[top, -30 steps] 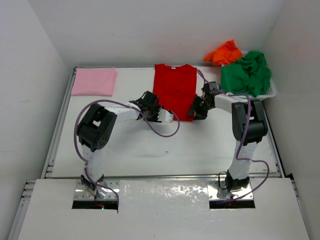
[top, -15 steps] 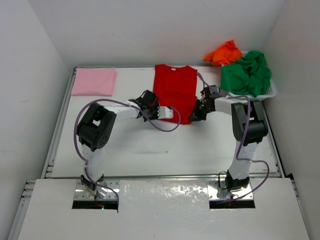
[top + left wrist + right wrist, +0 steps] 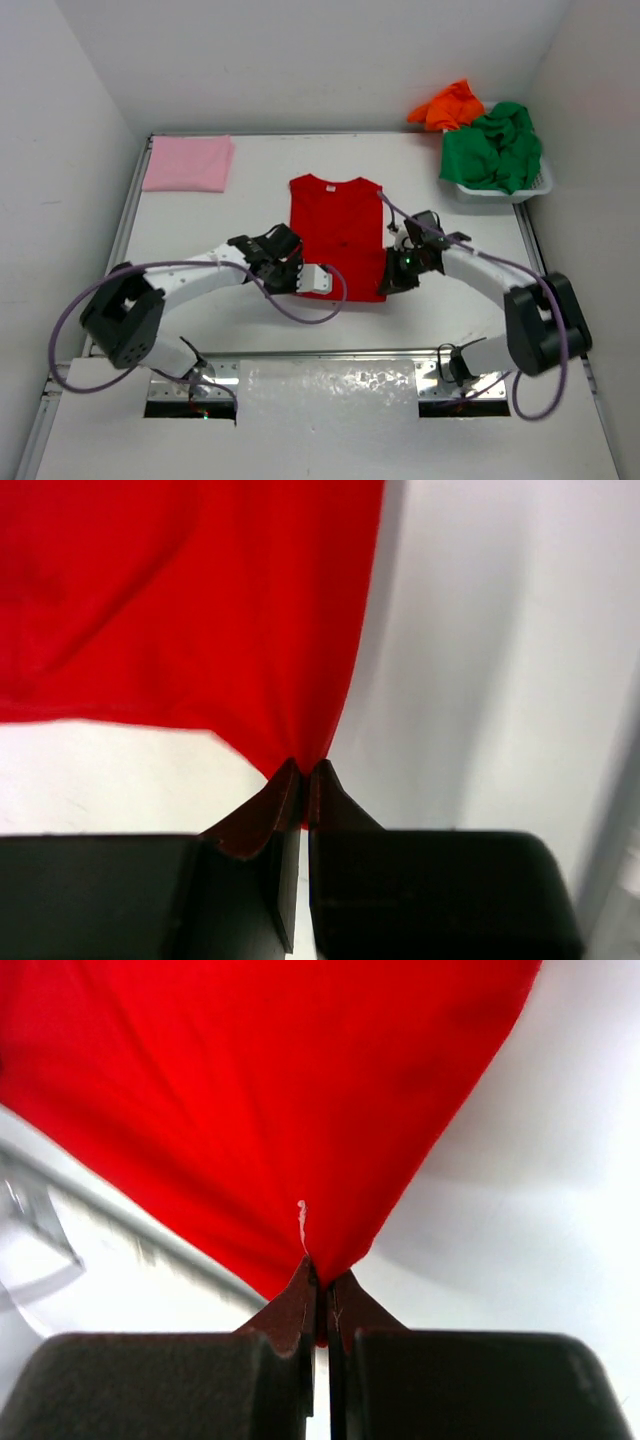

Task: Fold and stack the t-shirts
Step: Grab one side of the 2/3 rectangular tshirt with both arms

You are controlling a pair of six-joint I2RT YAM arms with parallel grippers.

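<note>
The red shirt (image 3: pixel 335 230), spread flat on the table (image 3: pixel 250 200), is pinched at its near corners by the left gripper (image 3: pixel 305 772) and right gripper (image 3: pixel 322 1280), both clamped tight.

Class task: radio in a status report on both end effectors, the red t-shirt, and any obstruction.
Left end effector shut on red t-shirt, near-left corner; right end effector shut on near-right corner. Shirt lies spread out. Pink t-shirt, basket stand well aside.
</note>
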